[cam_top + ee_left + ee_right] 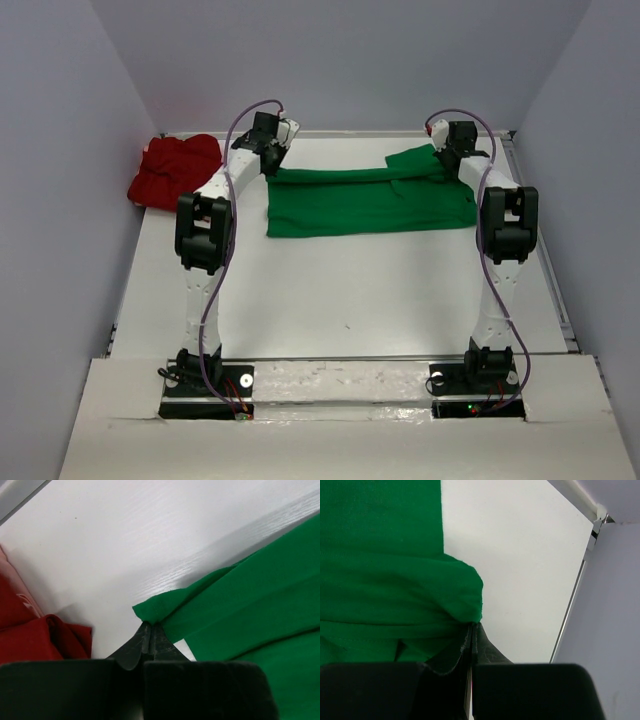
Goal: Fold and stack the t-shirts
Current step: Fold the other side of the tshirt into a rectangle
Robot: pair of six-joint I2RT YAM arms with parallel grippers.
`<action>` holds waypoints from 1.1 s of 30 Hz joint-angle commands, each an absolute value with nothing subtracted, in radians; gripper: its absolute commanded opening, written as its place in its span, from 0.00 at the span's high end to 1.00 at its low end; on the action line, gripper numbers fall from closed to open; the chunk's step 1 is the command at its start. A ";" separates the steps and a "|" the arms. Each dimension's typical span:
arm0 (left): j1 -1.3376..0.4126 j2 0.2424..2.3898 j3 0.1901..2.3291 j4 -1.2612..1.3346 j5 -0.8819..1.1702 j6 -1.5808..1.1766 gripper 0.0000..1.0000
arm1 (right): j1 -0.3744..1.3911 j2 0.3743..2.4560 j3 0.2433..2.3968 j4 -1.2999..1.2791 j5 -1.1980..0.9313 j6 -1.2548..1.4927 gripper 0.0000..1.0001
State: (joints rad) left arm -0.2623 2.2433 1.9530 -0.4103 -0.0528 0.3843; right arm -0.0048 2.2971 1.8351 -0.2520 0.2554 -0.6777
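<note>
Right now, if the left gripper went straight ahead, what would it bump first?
The green t-shirt: the left gripper is shut on its corner. Past that fold, probably just the white table.

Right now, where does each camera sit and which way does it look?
Top view: fixed above and behind, looking down on the table; the left arm and right arm show whole, plus the green t-shirt and red t-shirt.
Left wrist: rides the left arm, looking along its shut left gripper, which pinches a green corner; red t-shirt at left.
Right wrist: rides the right arm, looking along its shut right gripper, pinching the shirt's other end.
Shared: all three see the green t-shirt.
</note>
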 commanded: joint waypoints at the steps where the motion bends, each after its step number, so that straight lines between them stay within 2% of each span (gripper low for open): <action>1: -0.267 2.163 1.927 -0.405 -0.041 0.387 1.00 | -0.005 2.224 1.821 -0.204 0.268 -0.684 1.00; 12: -0.282 2.152 1.876 -0.413 -0.031 0.399 1.00 | -0.005 2.217 1.784 -0.206 0.272 -0.701 1.00; 17: -0.304 2.193 1.896 -0.454 -0.107 0.428 1.00 | -0.005 2.229 1.784 -0.206 0.288 -0.704 1.00; 33: -0.368 2.261 1.902 -0.525 -0.149 0.457 1.00 | -0.005 2.230 1.727 -0.222 0.291 -0.719 1.00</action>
State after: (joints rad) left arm -0.3538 2.2524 1.8843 -0.4866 -0.1123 0.4355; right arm -0.0048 2.2742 1.7336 -0.2485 0.2672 -0.7074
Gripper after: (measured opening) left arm 0.014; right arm 0.012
